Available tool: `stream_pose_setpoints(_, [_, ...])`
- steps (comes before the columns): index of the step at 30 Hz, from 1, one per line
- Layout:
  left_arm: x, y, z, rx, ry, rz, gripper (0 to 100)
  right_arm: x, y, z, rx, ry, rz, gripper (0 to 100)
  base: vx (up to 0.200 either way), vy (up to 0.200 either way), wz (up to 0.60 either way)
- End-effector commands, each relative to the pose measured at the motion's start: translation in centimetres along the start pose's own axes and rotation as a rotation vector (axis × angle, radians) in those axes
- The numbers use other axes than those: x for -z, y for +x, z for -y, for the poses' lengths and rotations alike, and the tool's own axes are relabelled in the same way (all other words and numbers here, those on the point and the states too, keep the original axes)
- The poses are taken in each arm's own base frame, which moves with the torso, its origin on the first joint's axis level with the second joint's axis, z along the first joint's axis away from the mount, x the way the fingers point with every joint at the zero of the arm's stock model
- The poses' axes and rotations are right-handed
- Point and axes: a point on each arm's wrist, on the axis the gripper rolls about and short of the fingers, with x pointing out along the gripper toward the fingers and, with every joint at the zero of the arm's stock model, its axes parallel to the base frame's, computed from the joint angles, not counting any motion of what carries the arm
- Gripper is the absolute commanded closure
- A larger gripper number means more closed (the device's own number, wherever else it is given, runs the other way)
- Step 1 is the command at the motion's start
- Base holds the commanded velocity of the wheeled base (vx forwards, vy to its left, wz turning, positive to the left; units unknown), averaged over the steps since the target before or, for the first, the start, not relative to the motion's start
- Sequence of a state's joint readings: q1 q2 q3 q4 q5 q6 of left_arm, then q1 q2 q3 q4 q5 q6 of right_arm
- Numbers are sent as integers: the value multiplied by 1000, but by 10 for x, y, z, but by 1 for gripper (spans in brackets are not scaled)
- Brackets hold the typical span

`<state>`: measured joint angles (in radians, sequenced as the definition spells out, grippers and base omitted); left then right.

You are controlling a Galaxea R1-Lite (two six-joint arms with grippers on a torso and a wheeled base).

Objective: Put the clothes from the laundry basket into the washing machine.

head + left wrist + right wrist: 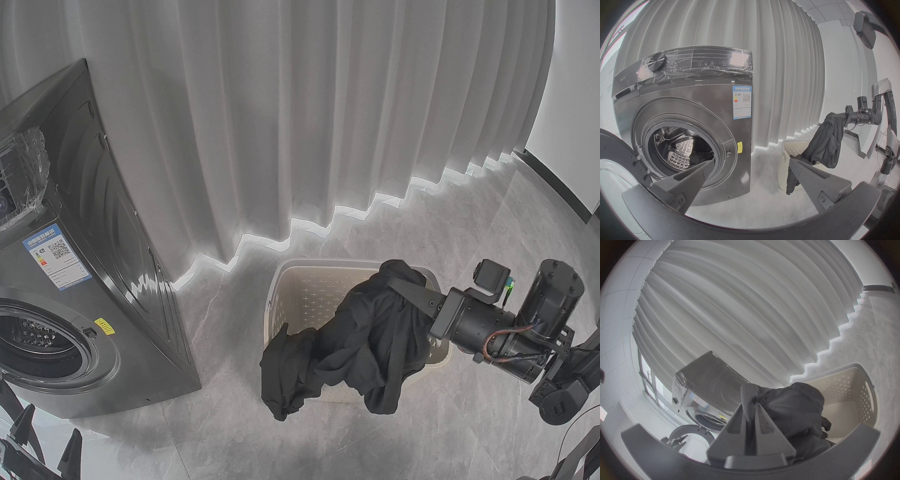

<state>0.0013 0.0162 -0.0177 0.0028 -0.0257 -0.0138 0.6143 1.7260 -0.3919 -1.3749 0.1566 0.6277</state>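
A black garment [356, 340] hangs over the cream laundry basket [300, 294], one end trailing over the basket's front rim toward the floor. My right gripper [403, 289] is shut on the garment's top and holds it above the basket; in the right wrist view the fingers [762, 424] pinch the black cloth [787, 405]. The grey washing machine [81, 262] stands at the left with its door open, and dark clothes [700, 156] lie inside the drum. My left gripper [750, 168] is open and holds nothing, low in front of the machine's opening [681, 150].
White curtains [300, 112] hang behind the basket and machine. The open round door [615, 162] sits beside the left gripper. Bare grey floor [231, 431] lies between the machine and the basket.
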Motion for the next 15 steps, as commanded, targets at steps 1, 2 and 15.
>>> stream_pose_setpoints(1, [5,0,0,0,0,-3,0,-19,-12,-22,-81,11,69,100,0,0,0])
stream_pose_setpoints(2, [4,0,0,0,0,-2,0,-21,-13,-24,-101,5,65,100,0,0,0])
stream_pose_setpoints(15, [5,0,0,-2,-5,-3,0,-16,-18,-50,-250,-6,-55,100,-123,0,0])
